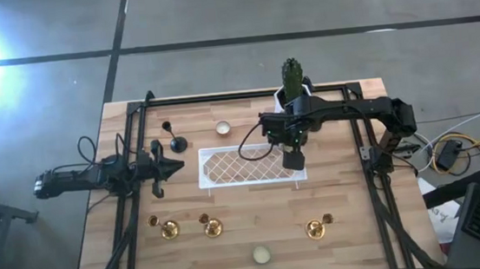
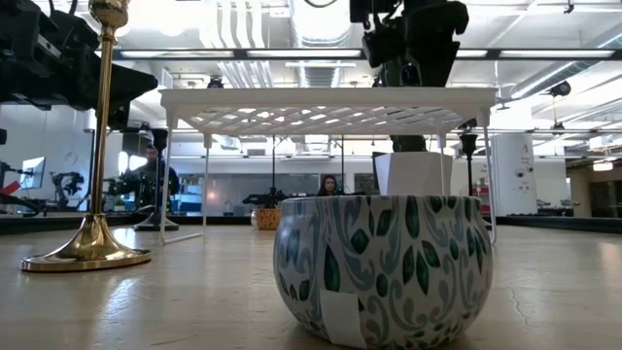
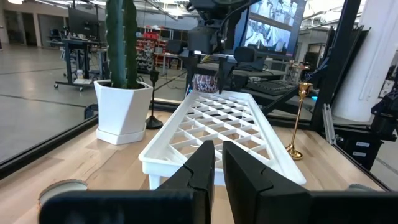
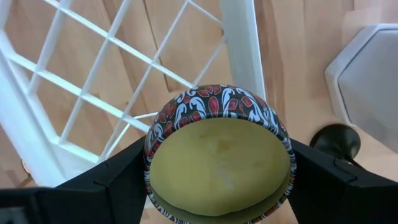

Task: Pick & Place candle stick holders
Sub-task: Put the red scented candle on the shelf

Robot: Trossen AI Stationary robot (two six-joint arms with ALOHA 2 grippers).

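My right gripper (image 1: 292, 159) hangs over the right end of the white lattice rack (image 1: 251, 164), shut on a round candle tin (image 4: 217, 162) with a red-and-white pattern. Three gold candle stick holders (image 1: 169, 230) (image 1: 213, 229) (image 1: 315, 229) stand on their round bases near the table's front. A black holder (image 1: 176, 143) stands at the far left, and another black base (image 4: 336, 140) shows beside the cactus pot. My left gripper (image 1: 176, 166) waits shut at the rack's left end, pointing level. My right gripper pinches the candle tin between its two fingers, on opposite sides of the round side wall (image 4: 151, 155). The fingers come from above, pointing down. The tin is level with its wax top up, lifted clear above the rack's right end (image 3: 205, 83).
A white pot with a green cactus (image 1: 294, 91) stands at the far edge behind my right arm. A pale candle (image 1: 223, 128) lies behind the rack; a blue-green patterned tin (image 2: 382, 267) sits at the near edge. Black frame rails (image 1: 129, 162) run along both sides.
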